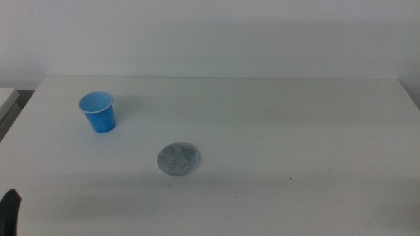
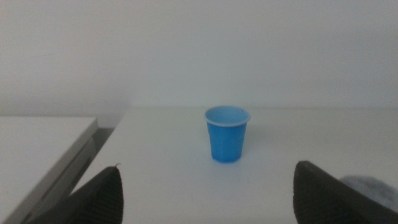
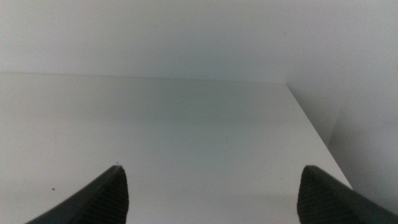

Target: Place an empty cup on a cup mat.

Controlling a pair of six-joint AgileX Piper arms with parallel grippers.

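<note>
The blue cup [image 1: 98,112] stands upright and empty at the table's left, apart from the grey round cup mat [image 1: 178,159], which lies flat nearer the front and middle. In the left wrist view the cup [image 2: 227,134] stands ahead of my left gripper [image 2: 208,196], whose jaws are wide apart and hold nothing; a bit of the mat [image 2: 373,185] shows beside one jaw. In the middle view only a dark tip of the left gripper [image 1: 10,210] shows at the bottom left corner. My right gripper [image 3: 214,196] is open and empty over bare table, out of the middle view.
The white table [image 1: 275,131] ends at a far edge against a pale wall. A second white surface [image 2: 37,143] stands beside the table's left edge with a dark gap between. The table's right edge [image 3: 311,130] shows in the right wrist view.
</note>
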